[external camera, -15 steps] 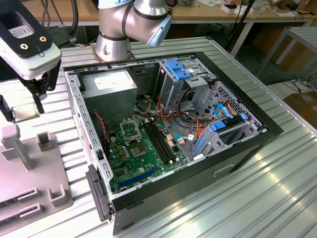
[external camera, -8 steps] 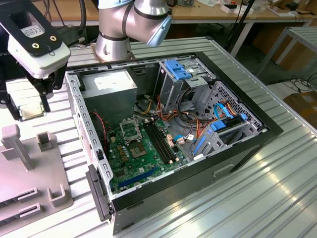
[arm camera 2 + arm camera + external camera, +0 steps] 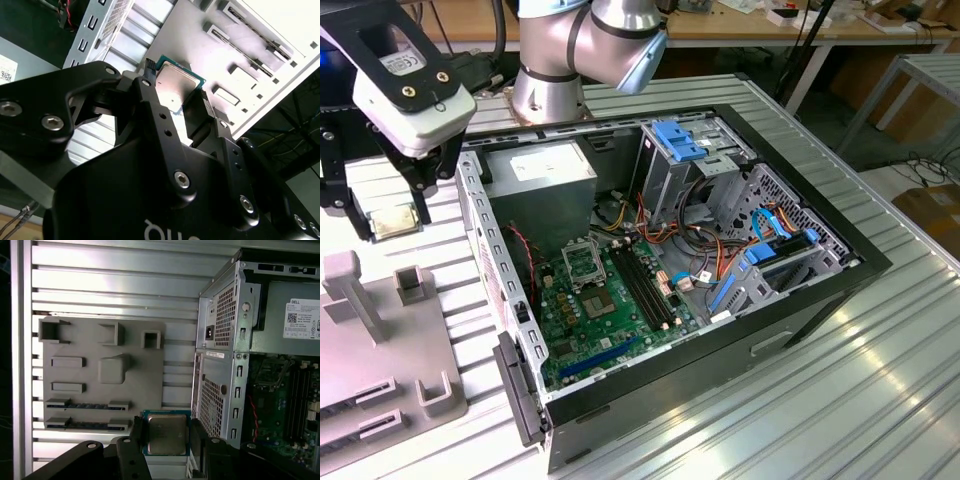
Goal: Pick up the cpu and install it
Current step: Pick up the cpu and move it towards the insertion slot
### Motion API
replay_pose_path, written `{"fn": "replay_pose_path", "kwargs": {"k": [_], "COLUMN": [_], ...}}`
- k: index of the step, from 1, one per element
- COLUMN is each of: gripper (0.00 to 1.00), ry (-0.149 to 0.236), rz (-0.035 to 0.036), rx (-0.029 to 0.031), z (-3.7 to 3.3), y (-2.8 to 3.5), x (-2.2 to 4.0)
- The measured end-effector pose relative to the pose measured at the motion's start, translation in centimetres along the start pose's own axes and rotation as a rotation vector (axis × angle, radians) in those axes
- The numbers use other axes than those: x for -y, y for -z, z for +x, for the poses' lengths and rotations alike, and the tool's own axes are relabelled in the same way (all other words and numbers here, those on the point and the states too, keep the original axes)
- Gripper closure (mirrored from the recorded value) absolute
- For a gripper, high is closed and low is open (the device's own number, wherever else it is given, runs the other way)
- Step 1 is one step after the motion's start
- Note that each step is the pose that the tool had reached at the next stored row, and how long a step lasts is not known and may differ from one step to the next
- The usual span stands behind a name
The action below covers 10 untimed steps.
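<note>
Pick-up step: black jaws closed on edges of small flat square silver-grey cpu (image 3: 166, 434), apparently lifted off slatted aluminium counter (image 3: 115, 285), beside open black computer case (image 3: 865, 268). Install not yet done; silver-framed square socket (image 3: 582, 265) well apart. Seating calls for level, corner-matched placement.

slatted metal table (image 3: 880, 400) carries open computer case (image 3: 820, 310), grey fixture plate (image 3: 370, 370).
</note>
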State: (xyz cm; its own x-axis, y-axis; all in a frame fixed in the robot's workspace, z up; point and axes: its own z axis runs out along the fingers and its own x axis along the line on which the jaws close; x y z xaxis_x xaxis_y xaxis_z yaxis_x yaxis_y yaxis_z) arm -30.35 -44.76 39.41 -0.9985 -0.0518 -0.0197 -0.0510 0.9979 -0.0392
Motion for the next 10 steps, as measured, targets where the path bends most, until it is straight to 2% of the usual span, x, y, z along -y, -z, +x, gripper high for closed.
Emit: {"fn": "replay_pose_path", "kwargs": {"k": [10], "gripper": [0.53], "ry": [0.0], "rz": [0.0001], "rx": [0.0017], "z": [-0.54], "y": [-0.04], "x": [0.02]}}
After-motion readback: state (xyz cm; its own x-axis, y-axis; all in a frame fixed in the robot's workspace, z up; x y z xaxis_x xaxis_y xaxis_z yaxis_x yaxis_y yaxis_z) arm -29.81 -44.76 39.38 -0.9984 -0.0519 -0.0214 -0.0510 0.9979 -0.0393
